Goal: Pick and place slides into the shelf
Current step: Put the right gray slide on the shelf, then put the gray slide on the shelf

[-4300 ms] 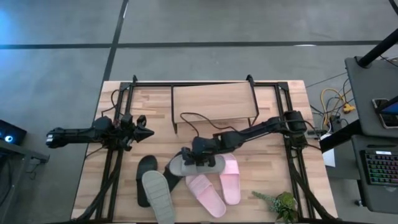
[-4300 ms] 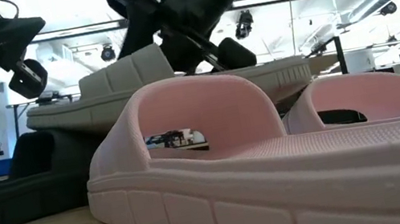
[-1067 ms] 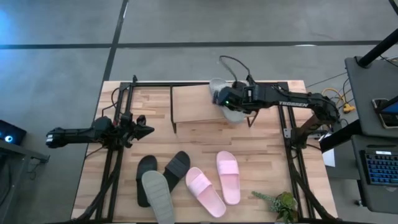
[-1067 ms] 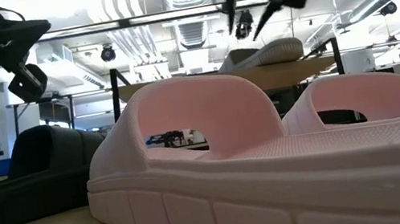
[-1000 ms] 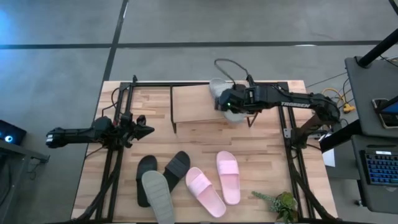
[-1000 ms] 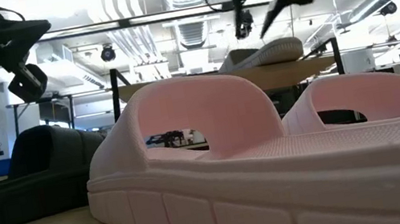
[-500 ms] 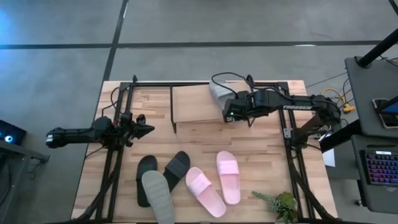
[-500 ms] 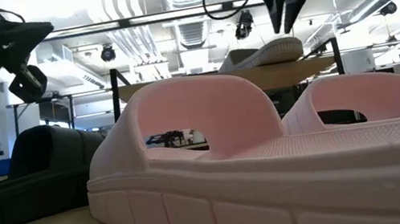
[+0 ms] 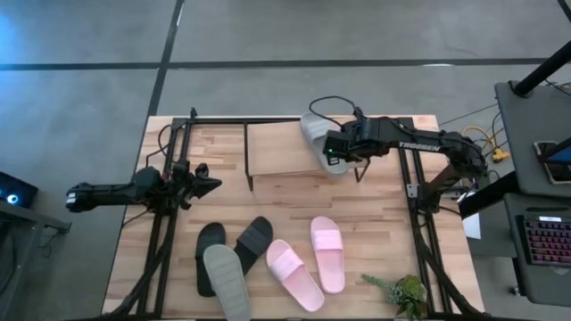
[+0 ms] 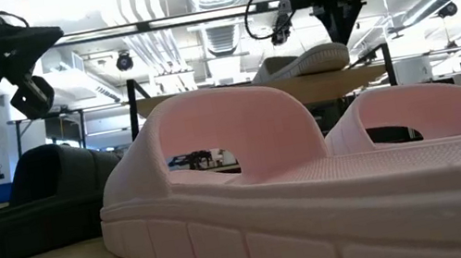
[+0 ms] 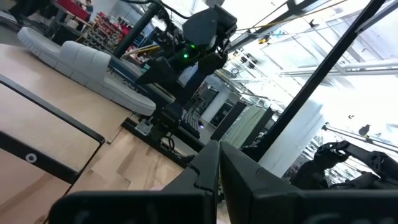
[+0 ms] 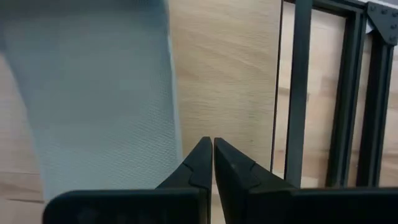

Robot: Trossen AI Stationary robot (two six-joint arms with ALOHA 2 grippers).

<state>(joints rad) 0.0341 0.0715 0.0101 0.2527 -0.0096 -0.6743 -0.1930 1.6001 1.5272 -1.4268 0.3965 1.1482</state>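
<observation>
One pale grey-green slide (image 9: 317,135) lies sole-down on the right end of the shelf (image 9: 281,147), a light plank top on thin black legs; the low view shows this slide (image 10: 304,62) on the plank. My right gripper (image 9: 330,158) is shut and points down just above the plank (image 12: 230,62), beside the slide's edge (image 12: 165,93), touching nothing. On the table's near half lie the other grey-green slide (image 9: 226,281), the black pair (image 9: 211,254) (image 9: 254,239) and the pink pair (image 9: 295,275) (image 9: 327,254). My left gripper (image 9: 211,186) waits shut at the table's left.
A large black metal frame (image 9: 415,192) runs along the table's left, right and far sides, close to the shelf's right end. A small green plant (image 9: 399,294) sits at the near right corner. Bare wood lies between the shelf and the slides.
My right gripper has shut its open fingers, turned until they point straight down, and moved a long way toward the table's far side, over the shelf's right end. The grey-green slide now rests on the shelf top.
</observation>
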